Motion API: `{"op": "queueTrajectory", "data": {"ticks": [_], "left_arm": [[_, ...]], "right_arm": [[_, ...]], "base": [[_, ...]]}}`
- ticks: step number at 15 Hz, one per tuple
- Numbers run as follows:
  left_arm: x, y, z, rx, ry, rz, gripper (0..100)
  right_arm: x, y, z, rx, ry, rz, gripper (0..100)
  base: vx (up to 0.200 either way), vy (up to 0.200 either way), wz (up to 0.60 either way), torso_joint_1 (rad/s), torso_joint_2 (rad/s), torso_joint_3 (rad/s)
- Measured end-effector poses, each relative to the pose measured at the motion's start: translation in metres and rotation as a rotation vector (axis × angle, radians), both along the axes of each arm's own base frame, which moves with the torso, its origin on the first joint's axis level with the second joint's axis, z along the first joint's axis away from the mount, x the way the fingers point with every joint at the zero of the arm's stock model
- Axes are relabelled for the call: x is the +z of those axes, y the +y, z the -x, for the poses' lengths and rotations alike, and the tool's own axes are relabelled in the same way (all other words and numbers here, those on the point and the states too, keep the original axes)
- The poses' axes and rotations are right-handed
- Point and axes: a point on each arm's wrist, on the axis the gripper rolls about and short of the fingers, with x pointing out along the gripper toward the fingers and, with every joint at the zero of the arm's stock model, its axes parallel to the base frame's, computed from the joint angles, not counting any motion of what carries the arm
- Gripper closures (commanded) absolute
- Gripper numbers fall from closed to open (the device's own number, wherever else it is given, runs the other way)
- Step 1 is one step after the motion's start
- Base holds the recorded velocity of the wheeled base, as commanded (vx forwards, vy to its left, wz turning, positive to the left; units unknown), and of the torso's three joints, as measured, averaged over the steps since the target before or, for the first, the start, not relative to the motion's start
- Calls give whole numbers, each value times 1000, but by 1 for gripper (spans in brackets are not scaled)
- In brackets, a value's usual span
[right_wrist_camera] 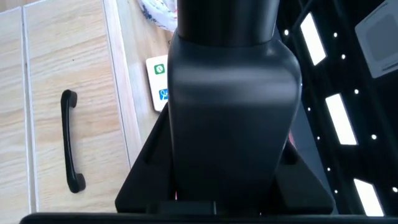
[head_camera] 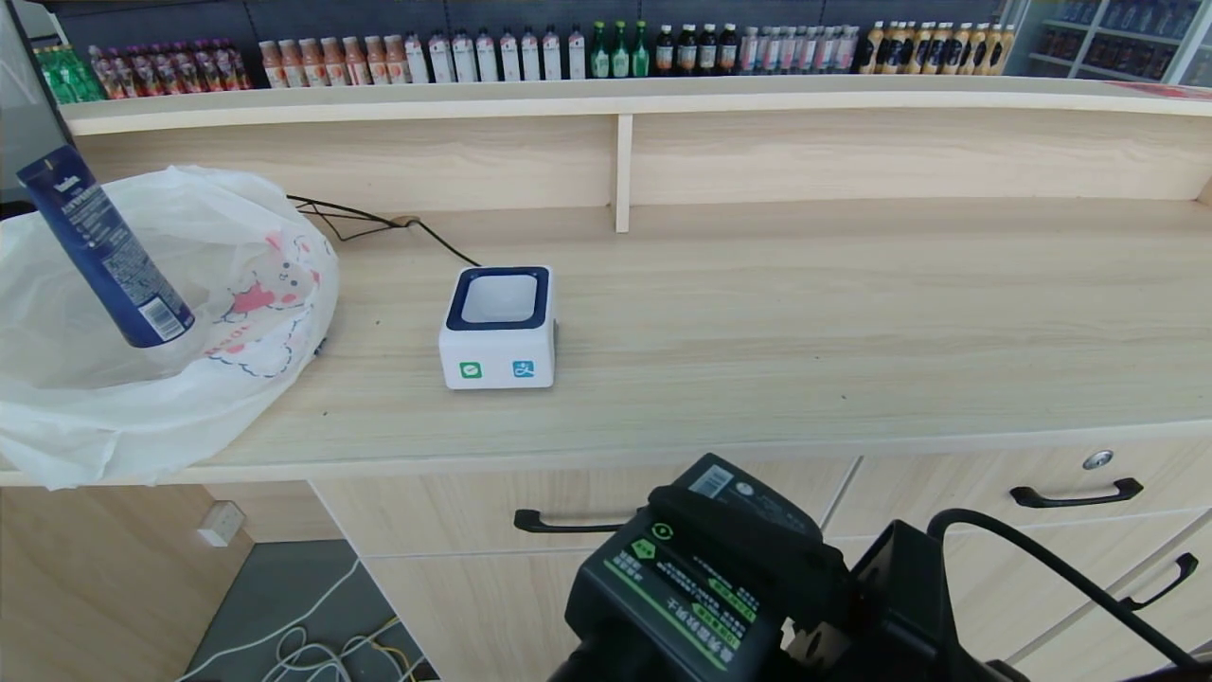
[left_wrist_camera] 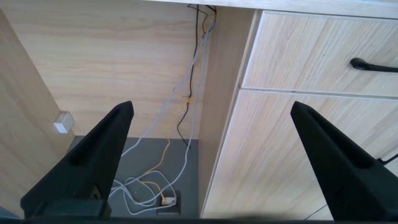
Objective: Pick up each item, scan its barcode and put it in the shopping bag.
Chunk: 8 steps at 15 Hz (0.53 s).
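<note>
the blue tube leaned in the white shopping bag, likely done. the left gripper hung wide apart and empty. the right gripper was closed around a black device.

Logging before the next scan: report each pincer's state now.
Left pincer: open, holding nothing.
Right pincer: partly closed, holding a black device.

Navy tube, translucent white bag, white-and-navy scanner
</note>
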Motion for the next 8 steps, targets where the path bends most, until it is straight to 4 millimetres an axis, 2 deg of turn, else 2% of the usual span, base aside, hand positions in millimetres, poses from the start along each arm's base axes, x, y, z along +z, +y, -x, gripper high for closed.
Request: {"op": "queueTrajectory", "data": {"ticks": [8], "left_arm": [[0, 0, 0, 0, 0, 0, 0]], "right_arm": [[5, -1, 1, 0, -63, -6, 100]], "base": [[0, 0, 0, 0, 0, 0]]}}
